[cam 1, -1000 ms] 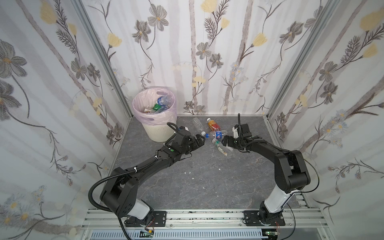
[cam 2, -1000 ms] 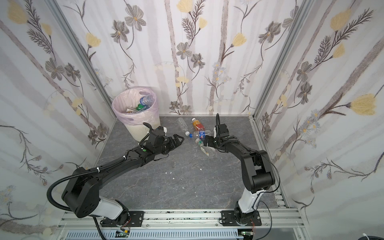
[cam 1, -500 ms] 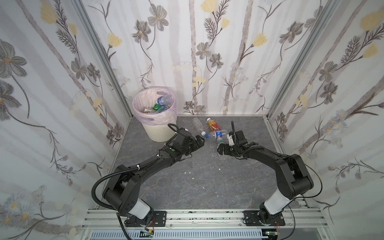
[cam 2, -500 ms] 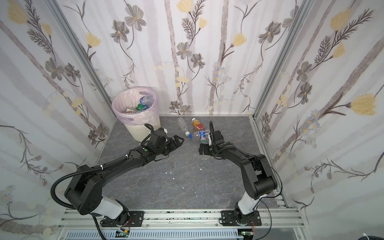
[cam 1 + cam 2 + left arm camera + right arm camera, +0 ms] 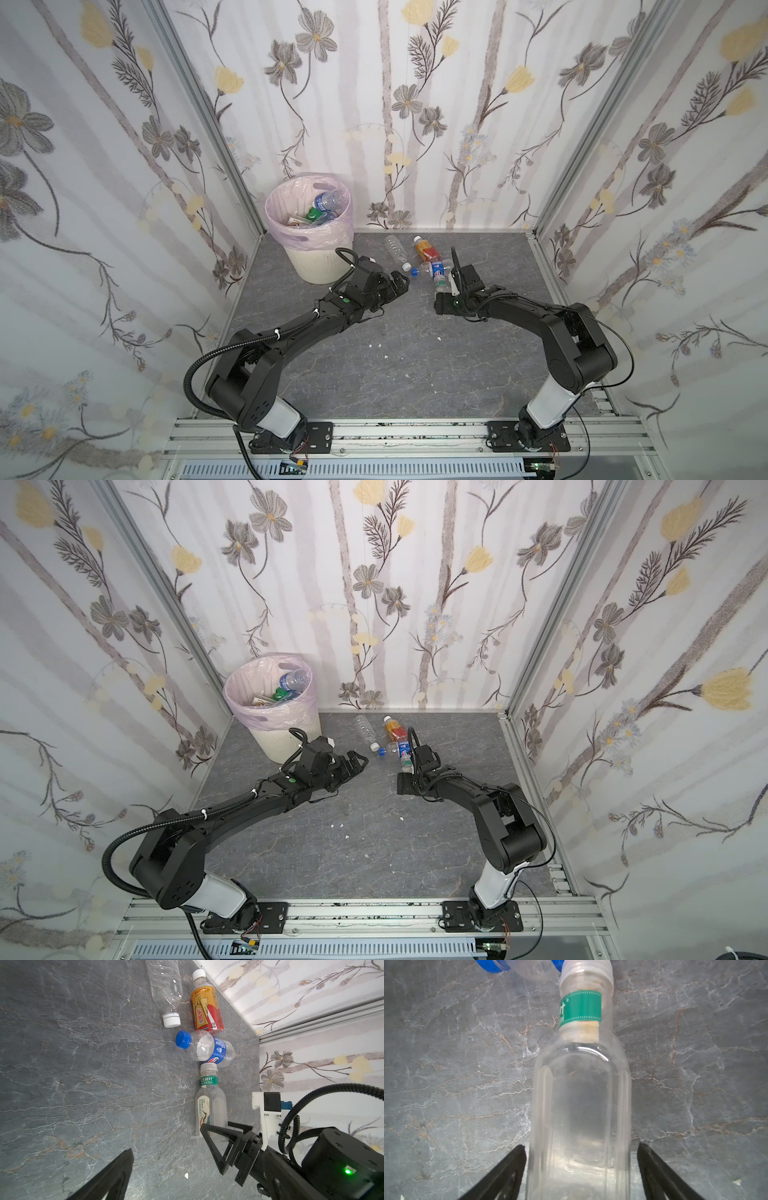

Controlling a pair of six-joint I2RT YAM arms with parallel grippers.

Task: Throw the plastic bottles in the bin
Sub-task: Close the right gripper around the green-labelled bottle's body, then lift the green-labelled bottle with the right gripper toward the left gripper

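We see the right claw [image 5: 581, 1151] set around the base of a clear bottle with a green neck band [image 5: 211, 1105]. Its fingers [image 5: 512, 1169] stand on either side with a thin gap, so the bottle is not yet clamped. That bottle lies flat on the tabletop [image 5: 395, 374], its cap right against a blue-capped bottle [image 5: 209, 1049]. Just beyond lie an orange-red bottle [image 5: 205, 1009] and a clear white-capped bottle [image 5: 166, 987]. The left claw [image 5: 404, 281] hangs spread wide and empty, between the bin [image 5: 316, 262] and these bottles. The bin stands in the back left corner with more bottles [image 5: 328, 201] inside.
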